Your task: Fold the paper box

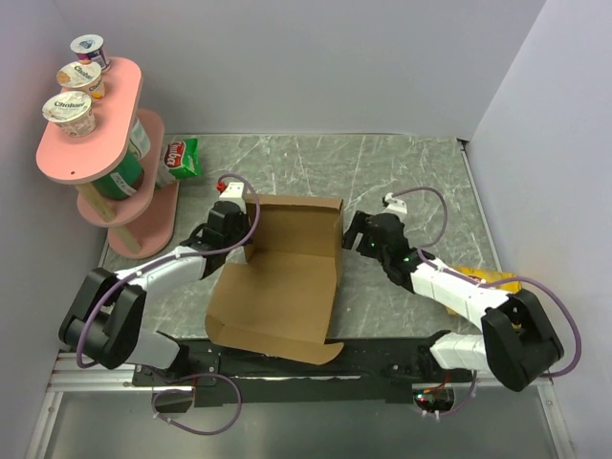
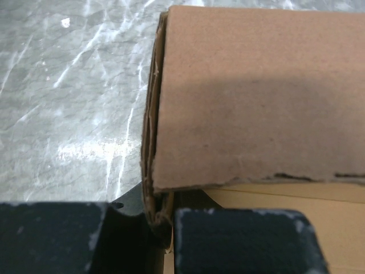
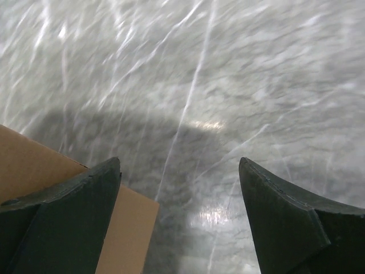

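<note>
Watching the paper box [image 1: 287, 277] sitting centred on the tabletop [image 1: 402, 172], we are judging its raised walls could be springing flat if the left hand [image 1: 247, 232], pinching the nine-o'clock wall, is slipping. Our right hand [image 3: 179, 168], spread wide at three o'clock, is risking shoving the box sideways. At ten o'clock, yogurt cups [image 1: 69, 110] are showing "Chobani"; we are finding the print on the snack bag [image 1: 180, 158] illegible.
</note>
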You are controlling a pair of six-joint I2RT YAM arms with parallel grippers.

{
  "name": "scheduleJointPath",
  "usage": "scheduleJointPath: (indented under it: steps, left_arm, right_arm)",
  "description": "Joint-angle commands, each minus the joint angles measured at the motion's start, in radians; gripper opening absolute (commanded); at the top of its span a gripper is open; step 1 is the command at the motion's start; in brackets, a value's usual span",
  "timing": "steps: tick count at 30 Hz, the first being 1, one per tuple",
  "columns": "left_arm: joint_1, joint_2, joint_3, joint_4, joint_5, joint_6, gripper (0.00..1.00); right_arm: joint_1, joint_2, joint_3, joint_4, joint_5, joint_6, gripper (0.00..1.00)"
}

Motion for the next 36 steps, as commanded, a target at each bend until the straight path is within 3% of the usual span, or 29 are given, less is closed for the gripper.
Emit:
scheduleJointPath:
  steps: [1, 3, 7, 12, 14, 19, 26, 31, 36]
  left_arm:
    - [-0.067, 0.009, 0.000, -0.020, -0.037, -0.093, 0.01]
    - [-0.086, 0.016, 0.004, -0.029, -0.054, -0.118, 0.01]
    - [-0.112, 0.025, 0.015, -0.032, -0.071, -0.126, 0.01]
    - [-0.115, 0.006, 0.003, -0.023, -0.060, -0.058, 0.01]
    - [-0.086, -0.001, 0.003, -0.038, -0.029, -0.023, 0.01]
    - [-0.048, -0.012, -0.002, -0.069, -0.018, 0.008, 0.01]
    - [-0.048, -0.027, -0.003, -0.087, -0.129, -0.036, 0.01]
    - [-0.046, -0.009, 0.013, -0.101, -0.135, -0.046, 0.01]
    - [-0.045, 0.009, 0.026, -0.100, -0.133, -0.049, 0.01]
  right_arm:
    - [0.107, 0.072, 0.150, -0.091, 0.348, 0.148, 0.94]
    - [0.135, 0.107, 0.190, -0.168, 0.389, 0.205, 0.96]
    - [0.173, 0.179, 0.230, -0.168, 0.413, 0.226, 0.97]
    - [0.166, 0.195, 0.217, -0.119, 0.354, 0.142, 0.98]
    - [0.126, 0.146, 0.174, -0.027, 0.294, 0.061, 0.98]
    - [-0.023, 0.006, -0.010, 0.221, -0.148, -0.098, 0.98]
    - [-0.050, -0.159, -0.099, 0.029, -0.139, -0.027, 0.96]
    - [-0.060, -0.410, -0.240, -0.116, -0.076, 0.126, 0.93]
    - [-0.058, -0.715, -0.340, -0.196, -0.197, 0.146, 0.87]
